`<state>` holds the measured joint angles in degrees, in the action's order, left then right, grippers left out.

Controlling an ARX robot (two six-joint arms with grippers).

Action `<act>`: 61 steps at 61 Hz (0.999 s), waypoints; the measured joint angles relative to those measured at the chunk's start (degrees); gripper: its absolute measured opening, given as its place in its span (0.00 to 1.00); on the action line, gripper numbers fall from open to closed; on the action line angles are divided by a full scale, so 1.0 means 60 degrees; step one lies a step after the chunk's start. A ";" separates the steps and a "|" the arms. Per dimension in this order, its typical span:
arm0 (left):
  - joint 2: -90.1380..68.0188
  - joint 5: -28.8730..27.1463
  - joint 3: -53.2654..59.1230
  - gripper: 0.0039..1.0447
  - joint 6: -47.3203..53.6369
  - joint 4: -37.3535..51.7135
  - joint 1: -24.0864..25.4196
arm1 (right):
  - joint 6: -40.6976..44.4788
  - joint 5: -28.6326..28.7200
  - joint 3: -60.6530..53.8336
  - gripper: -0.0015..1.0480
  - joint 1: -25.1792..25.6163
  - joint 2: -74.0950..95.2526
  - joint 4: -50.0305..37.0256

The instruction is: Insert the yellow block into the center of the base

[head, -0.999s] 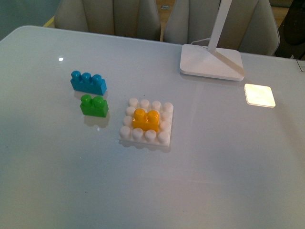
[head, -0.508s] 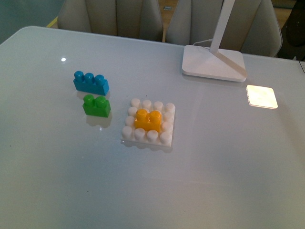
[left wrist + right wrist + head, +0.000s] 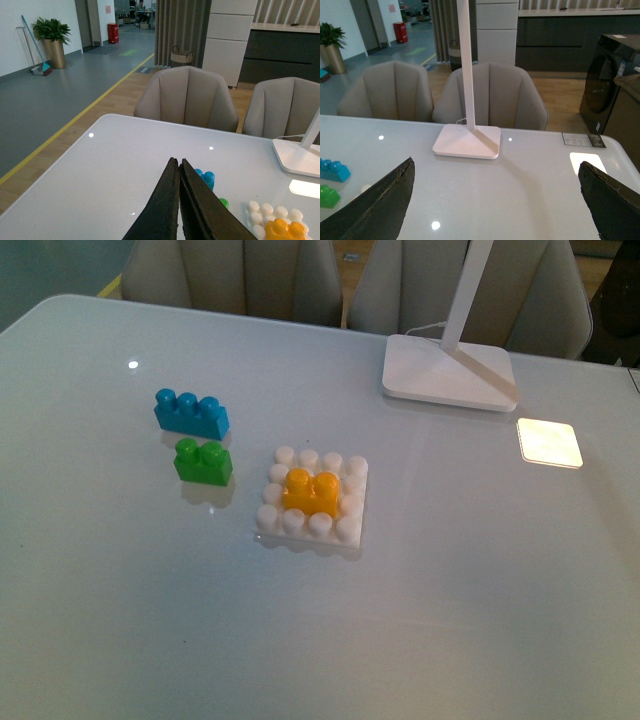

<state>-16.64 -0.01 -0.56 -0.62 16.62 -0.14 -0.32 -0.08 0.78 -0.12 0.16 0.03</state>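
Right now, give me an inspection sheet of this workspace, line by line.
Surface: glossy white table, bright light patch.
Job's things: yellow block seated at the centre of the base.
Clutter: blue brick, green brick, lamp foot.
Grippers: left gripper shut, empty; right gripper open, empty.
Cables: white cord behind lamp foot.
Surroundings: beige chairs, potted plant.

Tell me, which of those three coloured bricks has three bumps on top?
The blue brick, farthest back on the table. The green brick and yellow block have two each.
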 joint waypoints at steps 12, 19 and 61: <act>0.0612 0.0000 0.0000 0.03 0.0000 -0.0608 0.0000 | 0.0000 0.0000 0.0000 0.91 0.0000 0.0000 0.0000; 0.0907 0.0000 0.0000 0.03 0.0000 -0.0892 0.0000 | 0.0000 0.0000 0.0000 0.91 0.0000 0.0000 0.0000; 0.2714 0.0000 -0.0011 0.28 0.0000 -0.2758 0.0000 | 0.0004 0.0000 0.0000 0.91 0.0000 0.0000 0.0000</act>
<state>-0.36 -0.01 -0.62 -0.62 0.08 -0.14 -0.30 -0.08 0.78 -0.12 0.16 0.03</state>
